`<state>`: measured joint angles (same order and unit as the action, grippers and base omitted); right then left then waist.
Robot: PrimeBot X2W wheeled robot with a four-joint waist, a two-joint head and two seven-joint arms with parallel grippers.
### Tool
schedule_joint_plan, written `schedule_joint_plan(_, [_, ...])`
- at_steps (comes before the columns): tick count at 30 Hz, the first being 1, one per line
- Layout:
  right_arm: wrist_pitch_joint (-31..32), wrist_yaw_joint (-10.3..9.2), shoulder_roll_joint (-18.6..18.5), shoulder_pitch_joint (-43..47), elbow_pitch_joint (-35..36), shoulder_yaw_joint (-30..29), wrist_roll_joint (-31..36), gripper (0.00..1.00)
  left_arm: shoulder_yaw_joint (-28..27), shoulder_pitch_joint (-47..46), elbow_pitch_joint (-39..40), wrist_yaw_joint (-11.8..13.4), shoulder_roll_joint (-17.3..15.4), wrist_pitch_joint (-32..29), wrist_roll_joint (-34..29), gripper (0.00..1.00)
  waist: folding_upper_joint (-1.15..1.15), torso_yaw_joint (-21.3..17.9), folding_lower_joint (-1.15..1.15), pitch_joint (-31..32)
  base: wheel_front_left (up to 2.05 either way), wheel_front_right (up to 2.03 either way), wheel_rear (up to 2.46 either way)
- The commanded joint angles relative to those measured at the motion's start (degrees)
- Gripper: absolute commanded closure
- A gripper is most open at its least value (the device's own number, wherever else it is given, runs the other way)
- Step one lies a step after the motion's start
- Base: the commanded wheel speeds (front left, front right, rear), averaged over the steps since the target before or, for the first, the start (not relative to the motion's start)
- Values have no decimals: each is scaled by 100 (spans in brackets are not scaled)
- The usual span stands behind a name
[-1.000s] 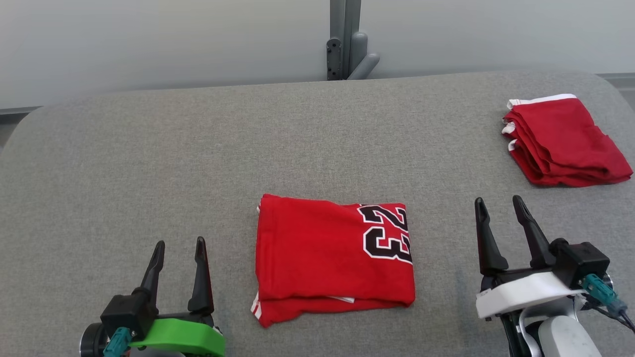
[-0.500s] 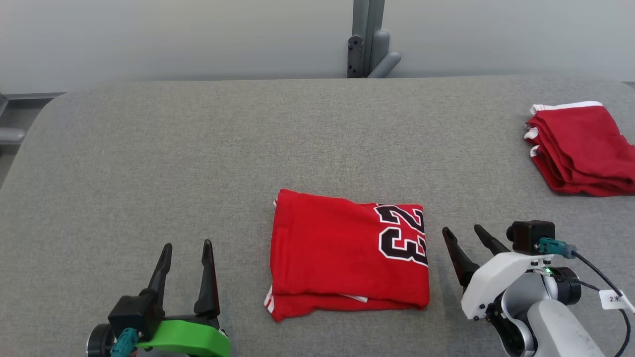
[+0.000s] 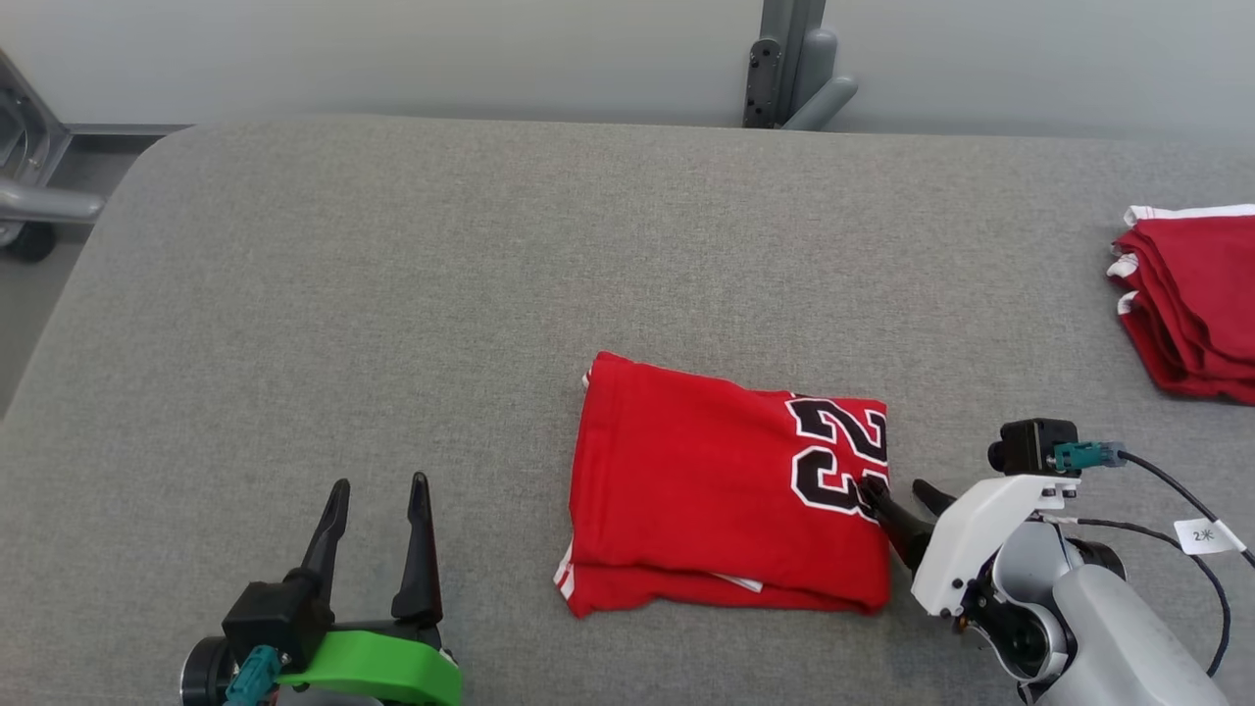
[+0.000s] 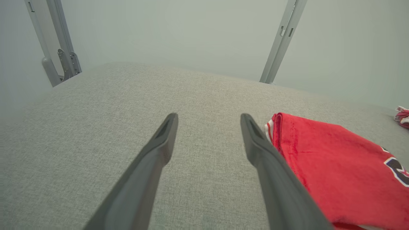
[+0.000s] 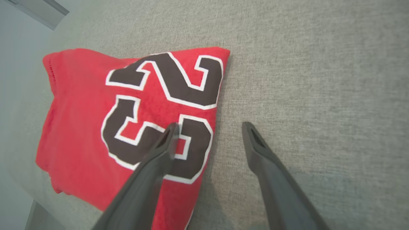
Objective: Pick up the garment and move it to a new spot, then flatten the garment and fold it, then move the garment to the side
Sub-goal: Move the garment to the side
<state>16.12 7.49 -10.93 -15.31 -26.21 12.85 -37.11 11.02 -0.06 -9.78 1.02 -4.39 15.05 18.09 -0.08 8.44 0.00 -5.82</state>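
Garment (image 3: 706, 480) edge sits within spread right gripper (image 3: 894, 490); left gripper (image 3: 380, 482) spread; red pile (image 3: 1191, 294) apart.

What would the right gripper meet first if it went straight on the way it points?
Probably the folded red jersey: the right gripper straddles its numbered edge, one finger above it; height unclear.

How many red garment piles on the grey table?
2. Folded red jersey with black numerals, centre front; folded red white-trimmed stack at the right edge, partly cropped, possibly several pieces.
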Motion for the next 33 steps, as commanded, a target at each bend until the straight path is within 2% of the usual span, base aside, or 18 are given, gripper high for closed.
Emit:
schedule_joint_plan(1, [8, -2, -29, -70, -21, 15, -44, 0, -25, -93, -5, -23, 7, 16, -33, 0, 8, 65, 0, -68, 0, 0, 0])
schedule_joint_plan(9, [120, -2, -70, -295, -364, 250, -416, 0, -77, -126, -7, -49, 39, 15, -57, 0, 8, 128, 0, -174, 0, 0, 0])
schedule_joint_plan(10, [119, -2, -77, -326, -395, 290, -442, 35, -83, -132, -11, -49, 43, 16, -63, 0, 8, 128, 0, -178, 0, 0, 0])
schedule_joint_plan(11, [107, -2, -78, -353, -418, 326, -469, 59, -90, -137, -13, -52, 45, 16, -68, 0, 8, 125, 0, -182, 0, 0, 0])
schedule_joint_plan(13, [74, -2, -96, -403, -435, 410, -514, 100, -105, -151, -14, -57, 52, 16, -78, 0, 8, 111, 0, -187, 0, 0, 0])
schedule_joint_plan(22, [-130, -2, -443, -650, -206, 561, -559, 100, -154, -154, 36, -90, 72, 15, -145, 0, 8, -235, 0, -221, 0, 0, 0])
schedule_joint_plan(27, [-102, -2, -725, -734, -91, 418, -503, 100, -88, -206, 46, -137, 86, 15, -184, 0, 8, -622, 0, -296, 0, 0, 0])
schedule_joint_plan(33, [-90, -2, -960, -849, 82, 171, -395, 100, -44, -349, 84, -160, 95, 16, -262, 0, 8, -1265, 0, -521, 0, 0, 0])
